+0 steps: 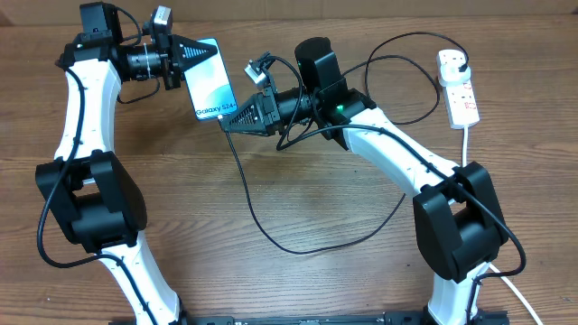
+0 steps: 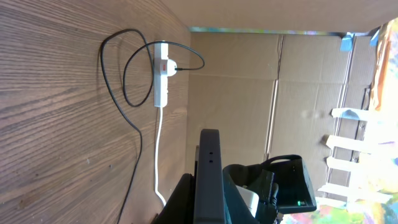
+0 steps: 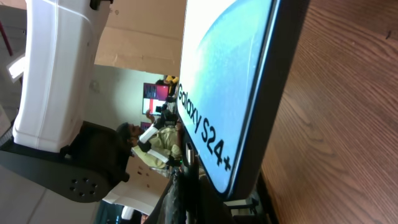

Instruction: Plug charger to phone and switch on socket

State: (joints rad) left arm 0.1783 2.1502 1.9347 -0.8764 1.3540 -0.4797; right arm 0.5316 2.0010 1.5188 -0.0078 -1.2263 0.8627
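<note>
Grips the phone by its top end in the left fingers, closed tight on it, screen facing up over the worktop. Meets the phone's bottom end with the right fingers, closed on the tip of the charger; cannot tell whether seated in the port. Trails the rest in a wide loop across the wood to the socket at far right, plugged in there.

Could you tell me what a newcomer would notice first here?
The bright blue phone at upper centre stands out, gripped at its top by the left gripper, with the right gripper at its bottom end. Next, the black cable loops over the table to the white power strip at upper right.
</note>
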